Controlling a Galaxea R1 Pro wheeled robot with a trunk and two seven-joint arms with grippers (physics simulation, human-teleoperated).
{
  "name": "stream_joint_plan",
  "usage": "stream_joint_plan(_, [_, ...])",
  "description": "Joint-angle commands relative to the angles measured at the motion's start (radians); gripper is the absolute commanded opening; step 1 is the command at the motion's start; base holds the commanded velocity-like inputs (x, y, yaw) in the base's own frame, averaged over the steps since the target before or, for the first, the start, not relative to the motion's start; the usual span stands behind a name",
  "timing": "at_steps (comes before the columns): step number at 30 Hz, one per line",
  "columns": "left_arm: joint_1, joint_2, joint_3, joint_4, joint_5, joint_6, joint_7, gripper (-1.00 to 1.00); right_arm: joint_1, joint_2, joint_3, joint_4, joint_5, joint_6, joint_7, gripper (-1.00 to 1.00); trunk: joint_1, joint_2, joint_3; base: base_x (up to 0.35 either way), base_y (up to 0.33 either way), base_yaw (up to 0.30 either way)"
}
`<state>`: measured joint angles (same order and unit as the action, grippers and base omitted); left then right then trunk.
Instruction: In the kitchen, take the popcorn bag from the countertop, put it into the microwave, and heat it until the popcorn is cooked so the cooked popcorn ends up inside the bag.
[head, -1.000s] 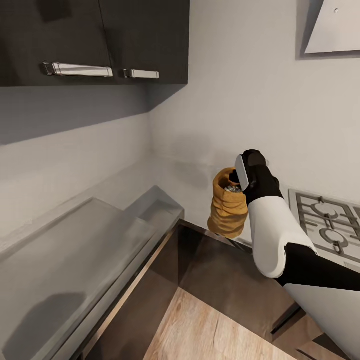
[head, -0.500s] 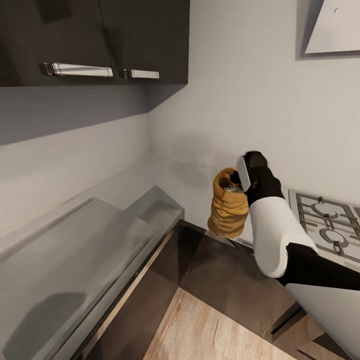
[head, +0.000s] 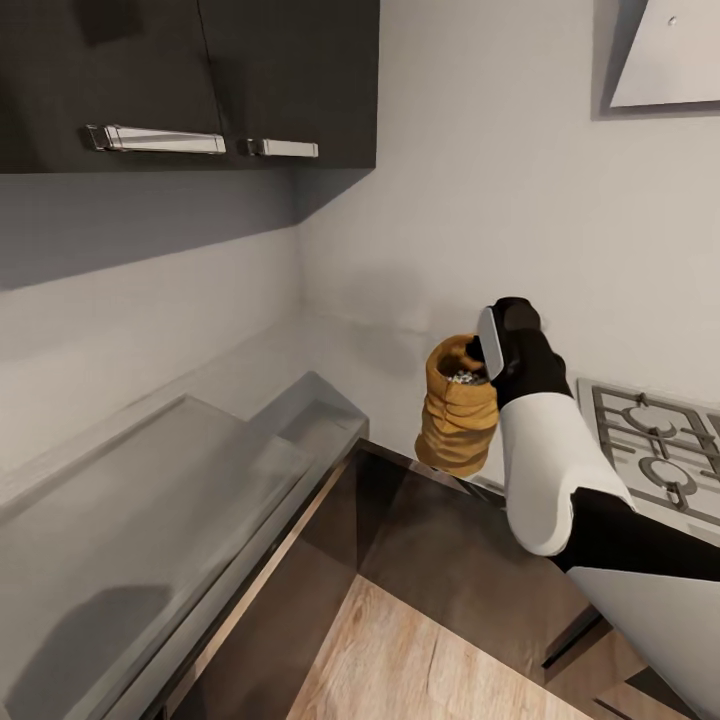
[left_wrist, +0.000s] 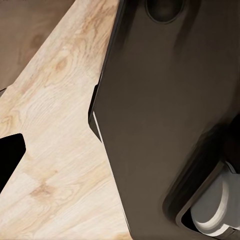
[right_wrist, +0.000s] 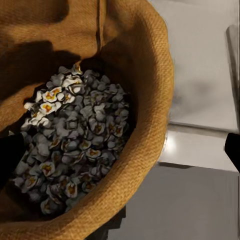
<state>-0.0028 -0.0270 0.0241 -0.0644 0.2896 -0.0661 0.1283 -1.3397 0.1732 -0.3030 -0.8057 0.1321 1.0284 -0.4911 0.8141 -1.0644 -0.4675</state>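
Note:
The tan-brown popcorn bag (head: 457, 420) stands upright near the corner where the walls meet, on the countertop (head: 150, 480). My right gripper (head: 487, 365) is open, its fingers wide apart on either side of the bag's rolled rim. Whitish-grey popcorn (head: 462, 377) shows in the bag's mouth. In the right wrist view the popcorn (right_wrist: 75, 140) lies heaped inside the sack (right_wrist: 150, 100), with a dark fingertip (right_wrist: 10, 155) at one edge. The microwave is out of view. The left wrist view shows one black fingertip (left_wrist: 10, 160) over the wooden floor.
A gas hob (head: 650, 450) with grey grates lies right of the arm. Dark wall cabinets (head: 200, 80) with steel handles hang at the upper left, and an extractor hood (head: 665, 55) at the upper right. Dark cabinet fronts (head: 440, 540) and wooden floor (head: 420, 660) lie below.
My right gripper has shifted slightly to the right; the bag stays standing in the same place.

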Motion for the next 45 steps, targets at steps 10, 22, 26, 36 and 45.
stream_joint_plan(10, [0.000, -0.001, 0.002, -0.001, 0.003, -0.003, 0.002, 1.00, -0.001, 0.001, -0.097, -0.002, 0.007, -0.027, -0.021, 1.00, 0.000, -0.001, -0.001, 0.000, 0.000, 0.000])
stream_joint_plan(22, [0.000, -0.001, 0.002, 0.000, 0.003, -0.003, 0.002, 1.00, -0.001, 0.001, -0.097, 0.009, 0.003, -0.039, -0.018, 1.00, 0.000, -0.001, -0.001, 0.000, 0.000, 0.000])
stream_joint_plan(26, [0.000, -0.001, 0.002, 0.000, 0.003, -0.003, 0.002, 1.00, 0.002, 0.001, -0.097, 0.009, 0.003, -0.043, -0.017, 1.00, 0.000, -0.001, -0.001, 0.000, 0.000, 0.000])
stream_joint_plan(36, [0.000, -0.001, 0.002, 0.000, 0.003, -0.003, 0.002, 1.00, 0.043, 0.001, -0.099, 0.010, -0.031, -0.087, -0.016, 1.00, 0.000, -0.001, -0.001, 0.000, 0.000, 0.000])
stream_joint_plan(45, [0.000, -0.001, 0.002, 0.000, 0.003, -0.003, 0.002, 1.00, 0.067, 0.001, -0.138, 0.010, -0.038, -0.107, -0.014, 1.00, 0.000, -0.001, -0.001, 0.000, 0.000, 0.000])
